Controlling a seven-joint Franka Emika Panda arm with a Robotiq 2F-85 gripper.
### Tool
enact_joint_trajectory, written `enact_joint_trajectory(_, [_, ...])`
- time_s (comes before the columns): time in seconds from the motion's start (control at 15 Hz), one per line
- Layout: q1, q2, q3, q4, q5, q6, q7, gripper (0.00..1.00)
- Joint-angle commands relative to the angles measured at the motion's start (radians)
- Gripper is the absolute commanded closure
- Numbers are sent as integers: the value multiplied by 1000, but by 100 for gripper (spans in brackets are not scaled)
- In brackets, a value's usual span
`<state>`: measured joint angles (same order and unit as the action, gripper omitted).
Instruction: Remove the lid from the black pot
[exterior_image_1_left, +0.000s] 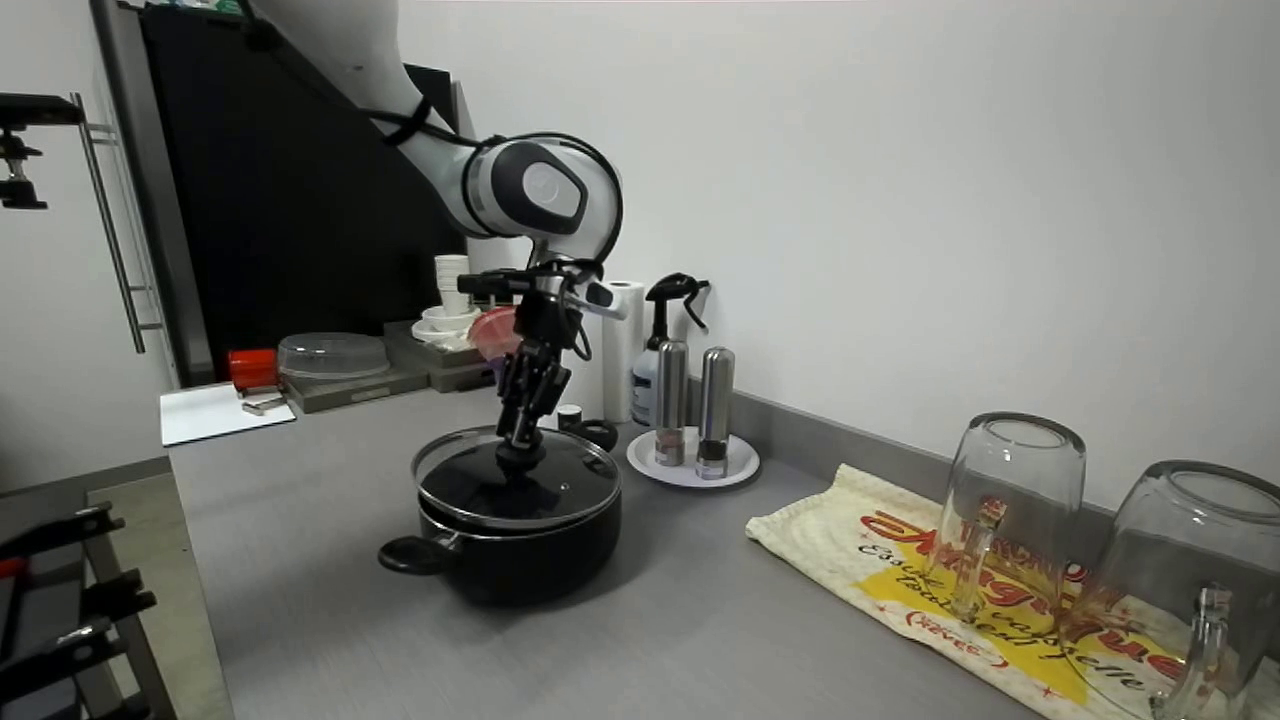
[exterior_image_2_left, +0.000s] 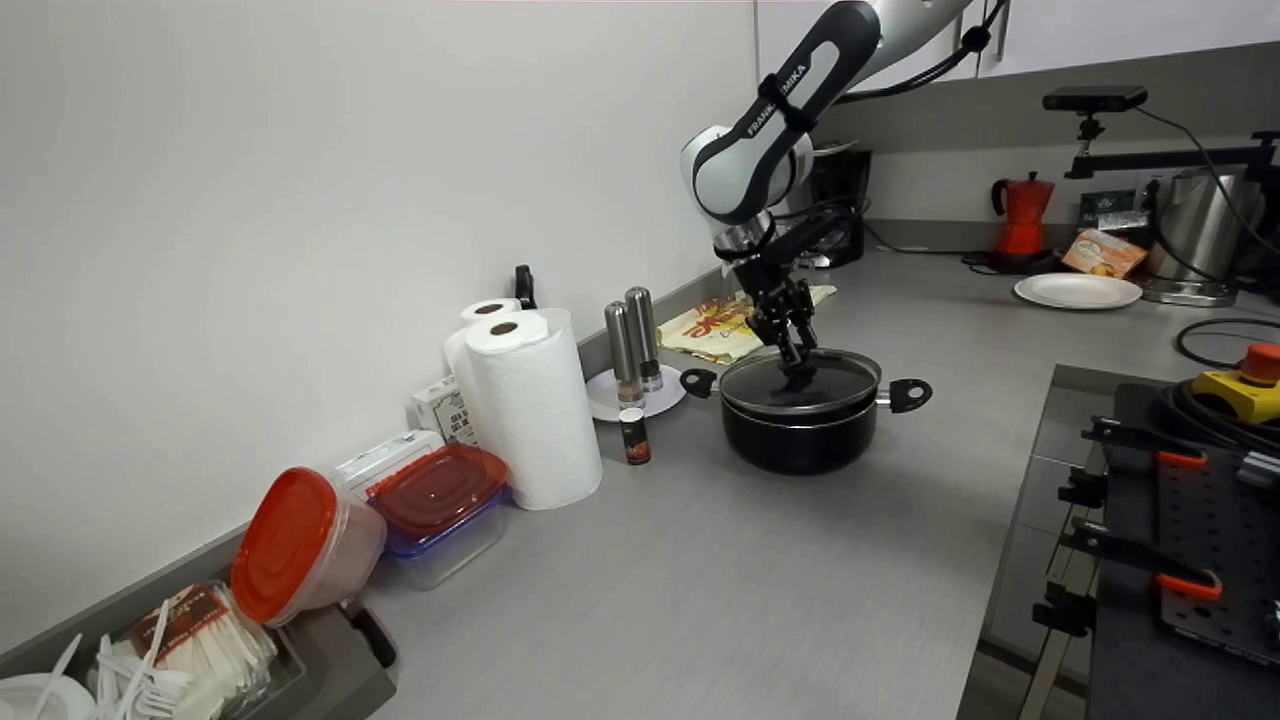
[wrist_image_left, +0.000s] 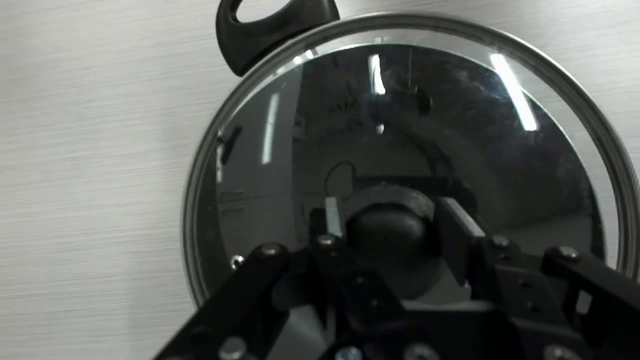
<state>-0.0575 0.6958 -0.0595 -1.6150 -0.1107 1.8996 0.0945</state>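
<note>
The black pot (exterior_image_1_left: 540, 568) stands on the grey counter and also shows in an exterior view (exterior_image_2_left: 800, 447). Its handle (wrist_image_left: 280, 32) shows in the wrist view. The round glass lid (exterior_image_1_left: 575, 475) is over the pot, slightly raised and a little tilted, with a narrow gap above the pot rim; it also shows in an exterior view (exterior_image_2_left: 745, 385) and the wrist view (wrist_image_left: 360, 115). My gripper (wrist_image_left: 388, 212) has its fingers on both sides of the black knob (wrist_image_left: 387, 227) and appears shut on it. The gripper points down in both exterior views (exterior_image_1_left: 520, 440) (exterior_image_2_left: 797, 358).
A white plate (exterior_image_1_left: 640, 468) with two steel grinders (exterior_image_1_left: 716, 400) stands close beside the pot. A small spice jar (exterior_image_2_left: 634, 436) and paper towel rolls (exterior_image_2_left: 545, 420) are near. Glass jugs (exterior_image_1_left: 1010, 510) stand on a cloth (exterior_image_1_left: 840, 520). The counter's front edge (exterior_image_2_left: 1015, 540) lies to one side of the pot.
</note>
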Motion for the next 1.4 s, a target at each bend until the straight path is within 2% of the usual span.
enact_joint_trajectory(0.0, [14, -115, -17, -15, -11, -29, -1, 77])
enact_joint_trajectory(0.33, [52, -246, -8, -14, -57, -50, 9, 77])
enact_joint_trajectory(0.67, [142, -297, 42, -10, -117, -92, 13, 77])
enact_joint_trajectory(1.2, [351, -205, 147, 43, -270, -129, 39, 77])
enact_joint_trajectory(1.33, [396, -163, 161, 54, -304, -72, 68, 77])
